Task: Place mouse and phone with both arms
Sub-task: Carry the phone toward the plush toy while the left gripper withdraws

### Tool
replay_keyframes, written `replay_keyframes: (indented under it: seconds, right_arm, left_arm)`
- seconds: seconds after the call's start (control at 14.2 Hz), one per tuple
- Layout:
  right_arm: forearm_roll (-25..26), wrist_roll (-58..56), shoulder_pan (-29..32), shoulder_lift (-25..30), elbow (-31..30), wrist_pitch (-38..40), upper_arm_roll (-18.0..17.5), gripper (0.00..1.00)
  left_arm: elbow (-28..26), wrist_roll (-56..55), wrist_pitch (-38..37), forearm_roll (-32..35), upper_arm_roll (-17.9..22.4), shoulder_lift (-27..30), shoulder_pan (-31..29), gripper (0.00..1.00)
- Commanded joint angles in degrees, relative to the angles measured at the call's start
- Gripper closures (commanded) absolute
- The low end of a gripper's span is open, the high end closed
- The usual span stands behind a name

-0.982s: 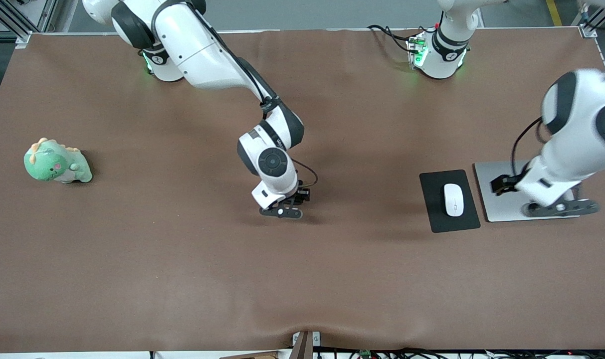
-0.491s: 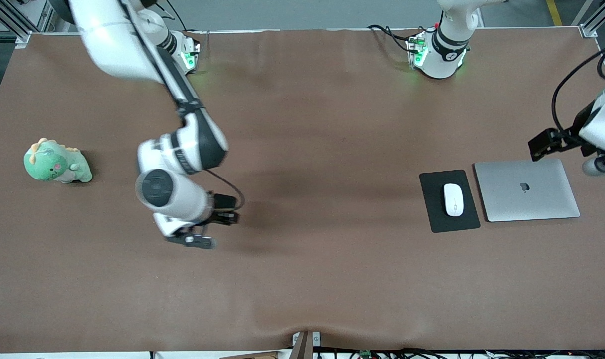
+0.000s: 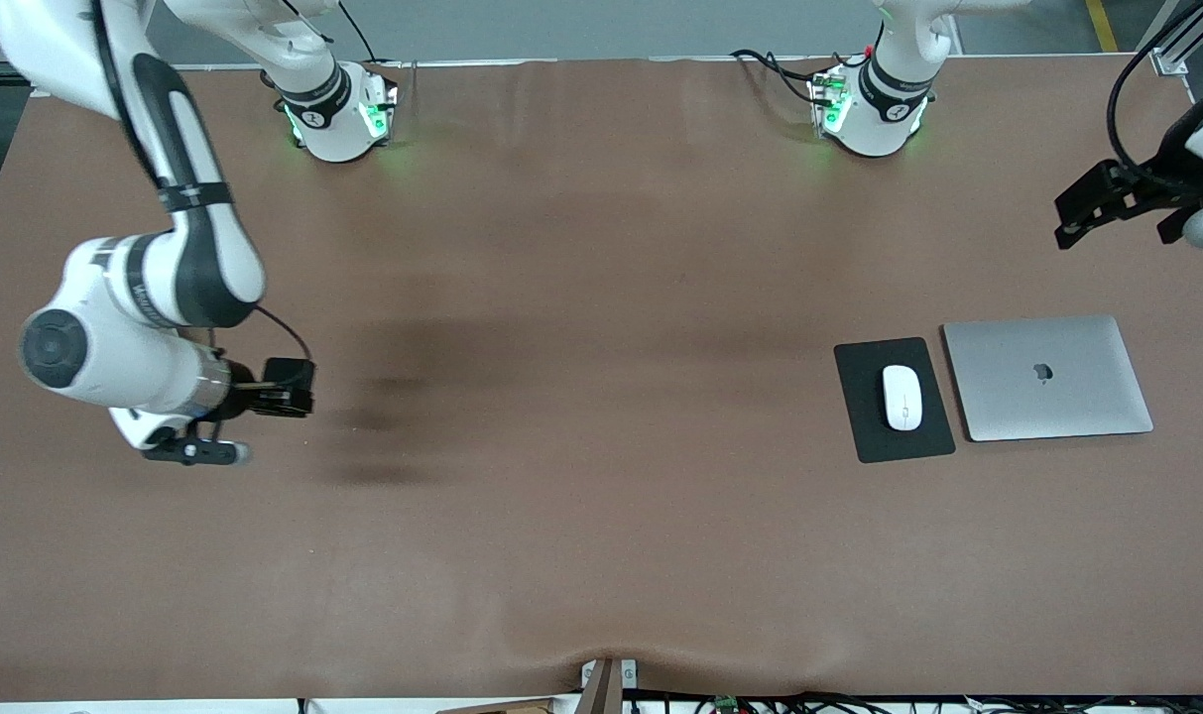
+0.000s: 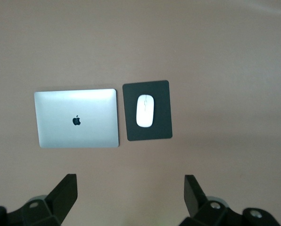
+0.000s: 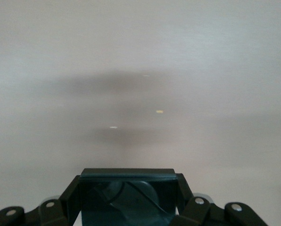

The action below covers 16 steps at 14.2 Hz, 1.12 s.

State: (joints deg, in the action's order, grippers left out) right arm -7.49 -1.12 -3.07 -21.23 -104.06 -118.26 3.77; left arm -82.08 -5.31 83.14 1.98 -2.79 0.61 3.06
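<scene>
A brown mat-covered surface (image 3: 601, 516) fills nearly the whole front view, faintly creased at its edge nearest the front camera. Above the robot bases a strip of grey floor is seen, with metal framing at the corners, and cables run along the near edge.

Toward the right arm's end of the surface, the right tool (image 3: 264, 392) is held above bare brown mat, and a soft shadow is cast on the mat beside it. A flat black slab, the phone (image 5: 127, 195), is gripped between the fingers (image 5: 69, 200) in the right wrist view.

The middle of the surface is marked only by faint shadows.

Toward the left arm's end, a black mouse pad (image 3: 895, 399) is laid flat, and the mouse (image 3: 902, 398) rests on its middle. Just beside the pad a closed silver laptop (image 3: 1047, 377) is set. The left tool (image 3: 1107, 203) is held high above the mat, over none of these things, its fingers (image 4: 65, 193) spread wide apart with nothing between them.
</scene>
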Motion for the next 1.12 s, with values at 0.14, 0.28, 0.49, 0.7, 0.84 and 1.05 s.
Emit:
replay_keyframes:
  seconds: [0.14,0.28,0.49,0.7,0.84,1.05]
  right_arm:
    - [3.1,-6.6,8.3,1.6,-8.9,-9.4,-1.3,1.0]
    - [5.1,-6.7,11.3,1.5,-11.2,-12.4,-1.3,1.0]
    - [7.0,-7.0,14.8,-0.7,-12.1,-13.0,-1.4,1.0]
    - [7.0,-7.4,15.1,-2.8,-12.1,-13.4,-1.4,1.0]
    - [7.0,-7.4,15.3,-4.3,-12.1,-14.2,-1.4,1.0]
    - [7.0,-8.1,15.7,-6.4,-12.1,-16.7,-1.4,1.0]
  left_arm:
    - [-2.4,1.2,-1.3,-1.5,1.1,1.9,-0.1,0.0]
    - [-2.2,1.0,-1.3,-1.5,0.9,1.3,0.2,0.0]
    - [-2.0,1.5,-1.0,-1.4,0.9,1.1,-0.2,0.0]
    - [-2.0,1.5,-0.7,-1.5,1.1,1.1,-0.2,0.0]
    - [-1.9,1.4,-0.7,-1.5,1.3,1.1,-0.2,0.0]
    - [-2.0,1.3,0.0,-1.4,1.3,1.1,-0.2,0.0]
